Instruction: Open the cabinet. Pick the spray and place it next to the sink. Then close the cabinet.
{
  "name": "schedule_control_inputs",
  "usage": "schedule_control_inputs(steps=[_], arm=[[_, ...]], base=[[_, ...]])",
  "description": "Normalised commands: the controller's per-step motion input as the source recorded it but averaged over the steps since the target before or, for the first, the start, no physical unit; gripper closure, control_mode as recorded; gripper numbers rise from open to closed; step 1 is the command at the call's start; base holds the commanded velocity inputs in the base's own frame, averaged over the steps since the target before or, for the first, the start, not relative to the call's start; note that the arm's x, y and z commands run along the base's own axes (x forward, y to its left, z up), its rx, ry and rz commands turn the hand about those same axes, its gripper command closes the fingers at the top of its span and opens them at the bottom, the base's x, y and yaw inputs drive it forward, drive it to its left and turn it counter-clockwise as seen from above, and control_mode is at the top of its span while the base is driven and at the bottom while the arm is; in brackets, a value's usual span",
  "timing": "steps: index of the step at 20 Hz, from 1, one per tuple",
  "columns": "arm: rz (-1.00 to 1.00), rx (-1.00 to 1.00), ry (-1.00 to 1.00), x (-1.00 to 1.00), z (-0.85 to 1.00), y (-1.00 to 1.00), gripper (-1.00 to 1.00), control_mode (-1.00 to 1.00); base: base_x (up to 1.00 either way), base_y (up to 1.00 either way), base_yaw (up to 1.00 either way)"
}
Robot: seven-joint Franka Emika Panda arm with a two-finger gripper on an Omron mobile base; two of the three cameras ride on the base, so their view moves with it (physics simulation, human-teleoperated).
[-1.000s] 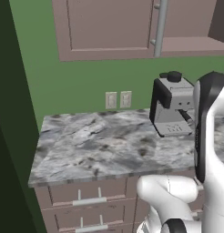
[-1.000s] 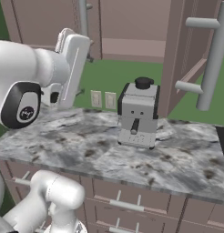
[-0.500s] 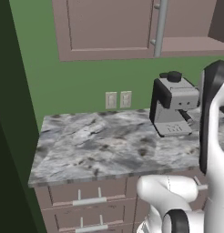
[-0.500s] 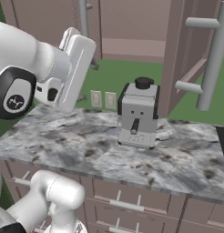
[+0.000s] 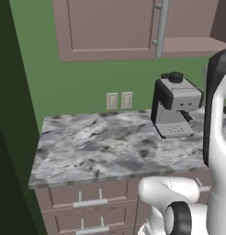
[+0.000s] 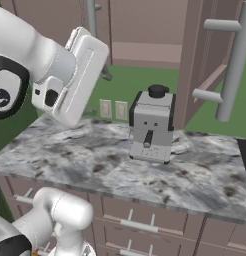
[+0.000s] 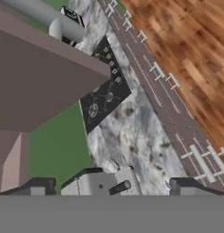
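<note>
The cabinet (image 6: 140,25) hangs above the counter. Its left door is shut, with a grey bar handle (image 6: 91,20). Its right door (image 6: 205,55) stands swung out towards me, and its bar handle (image 6: 235,65) faces right. In the left base view the shut door (image 5: 110,27) fills the top. My gripper (image 6: 104,74) is raised in front of the left door, level with its lower edge. In the hand view the gripper (image 7: 114,187) is open and holds nothing, with the open door's underside (image 7: 41,77) beside it. The spray and the sink are out of view.
A grey and black coffee machine (image 6: 152,125) stands on the marbled counter (image 5: 101,147) below the cabinet, to the right of my hand (image 7: 100,182) in the right base view. A black cooktop (image 7: 104,95) lies further along the counter. Two wall sockets (image 5: 119,100) sit on the green wall. Drawers (image 5: 87,199) run under the counter's front edge.
My arm has swung a little, and the hand now looms larger and slightly lower in the right base view. The jaws stay open. The cabinet doors have not moved.
</note>
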Motion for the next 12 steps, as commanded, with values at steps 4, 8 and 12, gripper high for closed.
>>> schedule_control_inputs(steps=[4,8,12], arm=[[-0.10,-0.06,0.12,-0.25,0.00,-0.10,-1.00,-1.00],[-0.09,-0.05,0.10,-0.27,0.00,-0.11,-1.00,-1.00],[-0.07,-0.05,0.03,-0.32,0.00,-0.26,-1.00,-1.00]], base=[[0.00,0.00,0.00],[0.00,0.00,0.00],[0.00,0.00,0.00]])
